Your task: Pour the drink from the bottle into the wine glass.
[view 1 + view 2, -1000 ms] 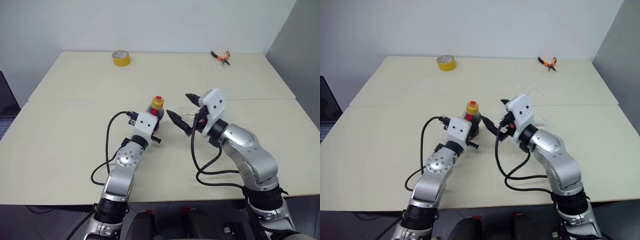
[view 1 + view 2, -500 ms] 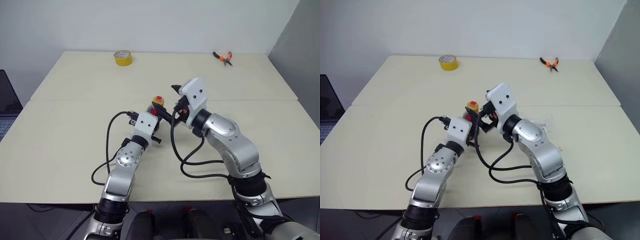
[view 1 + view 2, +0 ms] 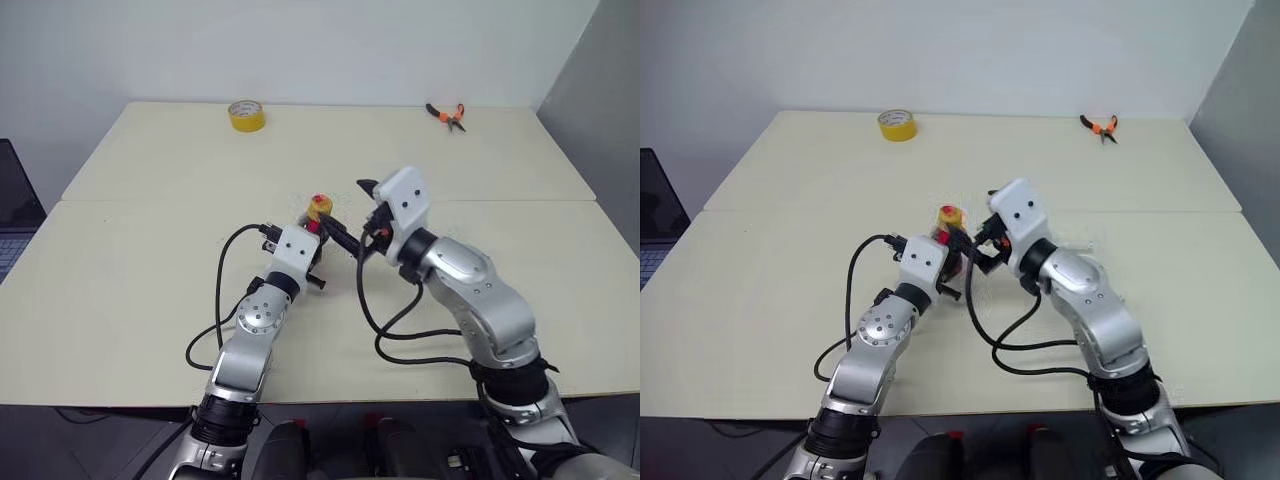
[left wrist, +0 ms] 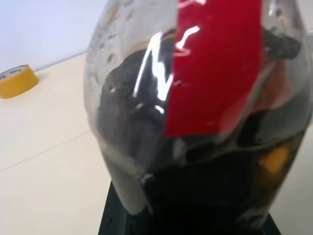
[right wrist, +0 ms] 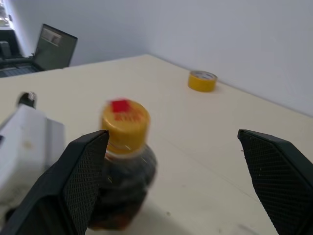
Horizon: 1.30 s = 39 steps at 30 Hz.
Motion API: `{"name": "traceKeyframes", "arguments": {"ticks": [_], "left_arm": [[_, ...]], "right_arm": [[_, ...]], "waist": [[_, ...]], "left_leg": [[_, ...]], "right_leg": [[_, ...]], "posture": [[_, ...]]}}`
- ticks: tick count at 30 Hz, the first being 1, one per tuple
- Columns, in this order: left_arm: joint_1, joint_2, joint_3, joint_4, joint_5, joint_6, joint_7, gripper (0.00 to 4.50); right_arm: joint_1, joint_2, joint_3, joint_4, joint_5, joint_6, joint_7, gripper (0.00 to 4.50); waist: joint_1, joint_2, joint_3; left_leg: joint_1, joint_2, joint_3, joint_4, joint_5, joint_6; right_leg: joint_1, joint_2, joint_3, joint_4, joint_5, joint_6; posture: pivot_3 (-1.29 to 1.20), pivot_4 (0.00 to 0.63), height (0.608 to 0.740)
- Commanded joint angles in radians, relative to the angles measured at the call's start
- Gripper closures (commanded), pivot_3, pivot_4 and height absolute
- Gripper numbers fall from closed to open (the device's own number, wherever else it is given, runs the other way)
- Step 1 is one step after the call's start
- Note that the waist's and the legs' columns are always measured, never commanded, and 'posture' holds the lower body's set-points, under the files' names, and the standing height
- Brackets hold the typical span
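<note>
While yellow-capped, the bottle [image 5: 123,171] holds dark drink [image 4: 205,196].

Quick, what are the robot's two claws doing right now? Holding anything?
Left gripper: shut on the bottle of dark drink.
Right gripper: open, holding nothing, one finger by the bottle's yellow cap.

Yellow-capped bottle [image 5: 122,171], red label

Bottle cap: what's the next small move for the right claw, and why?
Probably shift the open right claw sideways until the yellow cap sits between its fingers, then close. The cap is still on the bottle, which the left claw holds, and it sits by one finger, off centre.
</note>
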Motion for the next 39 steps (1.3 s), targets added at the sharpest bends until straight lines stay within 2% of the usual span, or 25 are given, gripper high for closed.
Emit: {"name": "traceKeyframes", "arguments": {"ticks": [1,9,15,25,39], "left_arm": [[-0.02,-0.003,0.006,-0.046,-0.003,-0.032,0.005,3.82],[-0.023,-0.003,0.006,-0.043,-0.003,-0.034,0.002,3.83],[-0.026,-0.002,0.001,-0.039,-0.002,-0.036,-0.002,3.83],[-0.028,-0.004,-0.002,-0.037,-0.001,-0.038,0.0,3.83],[-0.023,-0.004,-0.006,-0.04,0.001,-0.04,0.0,3.83]], "right_arm": [[0.004,-0.022,-0.078,-0.05,0.013,0.02,-0.017,0.0],[0.029,-0.049,-0.091,-0.108,0.076,0.084,0.023,0.0],[-0.046,0.069,-0.051,-0.13,0.157,0.178,-0.016,0.0],[-0.076,0.142,0.017,-0.045,0.125,0.145,-0.048,0.0],[-0.082,0.162,0.0,0.025,0.075,0.079,-0.094,0.0]], "waist": [[0.0,0.0,0.0],[-0.003,0.0,0.0],[-0.005,0.0,0.0],[0.0,0.0,0.0],[-0.001,0.0,0.0]], "left_leg": [[0.0,0.0,0.0,0.0,0.0,0.0],[0.0,0.0,0.0,-0.001,0.0,0.0],[0.0,0.0,0.0,-0.001,0.0,0.0],[0.0,0.0,0.0,0.0,0.0,0.0],[0.0,0.0,0.0,0.0,0.0,0.0]], "right_leg": [[0.0,0.0,0.0,0.0,0.0,0.0],[0.0,0.001,0.0,0.0,0.0,0.0],[0.0,0.001,0.0,0.0,0.0,0.0],[0.0,0.0,0.0,0.0,0.0,0.0],[0.0,0.0,0.0,0.0,0.0,0.0]], "posture": [[0.0,0.15,0.74],[0.0,0.15,0.74],[0.0,0.15,0.74],[0.0,0.15,0.74],[0.0,0.15,0.74]]}}
